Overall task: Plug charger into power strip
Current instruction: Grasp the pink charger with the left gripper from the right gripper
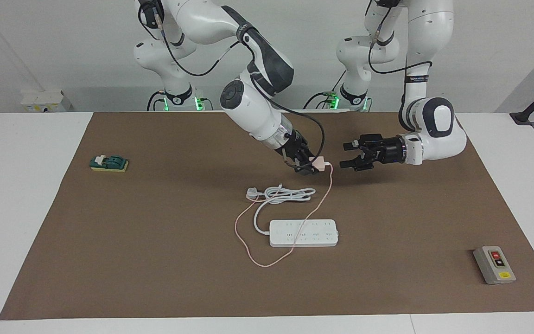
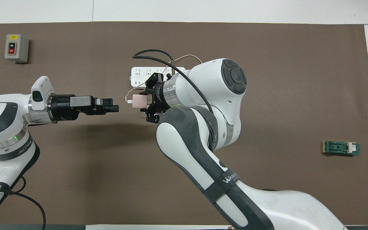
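Note:
The charger [image 1: 320, 163] [image 2: 138, 101], a small pale pink cube, is up in the air with my right gripper [image 1: 310, 167] [image 2: 148, 104] shut on it, over the mat beside the coiled white cord [image 1: 290, 195]. Its thin pink cable [image 1: 314, 208] hangs down, crosses the power strip [image 1: 304, 233] [image 2: 141, 76] and loops on the mat. The strip lies flat, and in the overhead view my right arm partly covers it. My left gripper [image 1: 344, 156] [image 2: 113, 108] is open, level with the charger and pointing at it, a short gap away.
A white three-pin plug [image 1: 251, 192] ends the coiled cord. A grey box with red and black buttons [image 1: 494, 264] [image 2: 16, 48] stands toward the left arm's end. A green block [image 1: 109, 163] [image 2: 341, 148] lies toward the right arm's end.

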`<state>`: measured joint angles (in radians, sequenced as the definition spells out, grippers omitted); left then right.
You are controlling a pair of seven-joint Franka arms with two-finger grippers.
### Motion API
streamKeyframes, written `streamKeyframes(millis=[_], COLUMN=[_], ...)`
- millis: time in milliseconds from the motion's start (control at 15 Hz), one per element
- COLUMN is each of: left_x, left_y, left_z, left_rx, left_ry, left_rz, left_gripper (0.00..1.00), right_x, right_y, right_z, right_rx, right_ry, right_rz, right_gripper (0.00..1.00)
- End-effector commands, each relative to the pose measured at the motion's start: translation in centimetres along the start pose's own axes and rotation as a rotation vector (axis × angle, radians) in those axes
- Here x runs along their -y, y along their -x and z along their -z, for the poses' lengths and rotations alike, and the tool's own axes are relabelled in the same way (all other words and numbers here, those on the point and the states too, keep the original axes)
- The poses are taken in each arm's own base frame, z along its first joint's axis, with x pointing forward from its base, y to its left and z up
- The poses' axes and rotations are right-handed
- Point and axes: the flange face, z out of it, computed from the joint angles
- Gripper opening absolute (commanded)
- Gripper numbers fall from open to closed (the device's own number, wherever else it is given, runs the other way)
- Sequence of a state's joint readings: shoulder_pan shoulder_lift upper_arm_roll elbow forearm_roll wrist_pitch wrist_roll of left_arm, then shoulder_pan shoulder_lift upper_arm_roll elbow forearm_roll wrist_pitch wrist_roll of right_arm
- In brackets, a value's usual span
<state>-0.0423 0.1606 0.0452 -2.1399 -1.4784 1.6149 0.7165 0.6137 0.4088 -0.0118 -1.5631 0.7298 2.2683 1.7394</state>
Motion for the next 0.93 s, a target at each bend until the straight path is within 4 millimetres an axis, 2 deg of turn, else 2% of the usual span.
streamKeyframes(millis=[0,533,800,867], left_x=[-0.4,0.0,0.1,0.1], left_y=[0.0,-0.5,-0.4,-0.4], left_z=[-0.7,-4.6,-5.3,-5.5], left_rx=[-0.023,-0.076,-0.068,-0.076], left_ry=[0.017,-0.026,-0.027,-0.023], left_rz=[-0.02,-0.07,-0.069,-0.066], left_gripper=[1.0,1.0,1.0,0.96], right_x=[0.1,0.0,0.1,0.1], right_y=[0.3,0.4,0.4,0.3], right_z=[-0.1,-0.1,-0.2,-0.1], right_rx=[0.008,0.008,0.007,0.007], right_ry=[-0.013,-0.012,-0.012,-0.013], right_rz=[-0.021,-0.019,-0.018,-0.02], right_gripper=[0.0,0.0,0.0,0.0])
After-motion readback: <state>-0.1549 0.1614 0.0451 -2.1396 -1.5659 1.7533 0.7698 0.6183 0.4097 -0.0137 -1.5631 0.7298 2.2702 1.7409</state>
